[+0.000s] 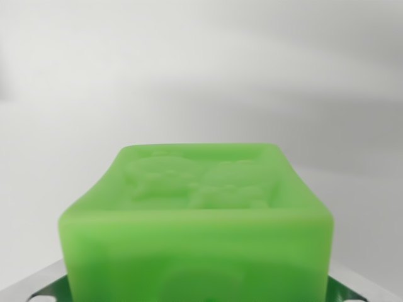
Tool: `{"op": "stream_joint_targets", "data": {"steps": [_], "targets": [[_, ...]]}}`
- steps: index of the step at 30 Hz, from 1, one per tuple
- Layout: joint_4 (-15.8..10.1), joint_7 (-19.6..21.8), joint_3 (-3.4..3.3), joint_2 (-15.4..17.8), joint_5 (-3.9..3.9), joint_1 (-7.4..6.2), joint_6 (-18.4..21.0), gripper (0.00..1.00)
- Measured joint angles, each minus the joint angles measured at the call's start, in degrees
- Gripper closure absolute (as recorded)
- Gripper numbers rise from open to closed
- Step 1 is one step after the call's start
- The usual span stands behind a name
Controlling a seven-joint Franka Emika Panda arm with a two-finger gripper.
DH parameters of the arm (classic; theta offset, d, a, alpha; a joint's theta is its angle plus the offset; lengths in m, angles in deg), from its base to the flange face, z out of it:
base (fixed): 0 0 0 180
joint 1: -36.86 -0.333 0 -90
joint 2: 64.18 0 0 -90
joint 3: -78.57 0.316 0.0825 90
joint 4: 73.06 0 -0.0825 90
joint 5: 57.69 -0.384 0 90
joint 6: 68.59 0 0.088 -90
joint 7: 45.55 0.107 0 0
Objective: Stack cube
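Observation:
A green cube (198, 220) with a raised figure moulded into its top face fills the lower middle of the wrist view, very close to the camera. Grey metal fingers (34, 284) show at the bottom left and bottom right corners, pressed against the cube's two sides. My gripper (198, 292) is shut on the cube. The lower part of the cube and most of both fingers are cut off by the frame's bottom edge. No second cube is in view.
Behind the cube there is only a plain, blurred white-grey surface (201, 69) with soft shadows.

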Motion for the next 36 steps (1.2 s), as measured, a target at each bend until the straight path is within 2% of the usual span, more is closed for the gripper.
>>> {"op": "stream_joint_targets", "data": {"steps": [36], "targets": [[-0.57, 2.32, 0.32, 1.98, 0.32, -6.45, 1.4, 1.0]]}}
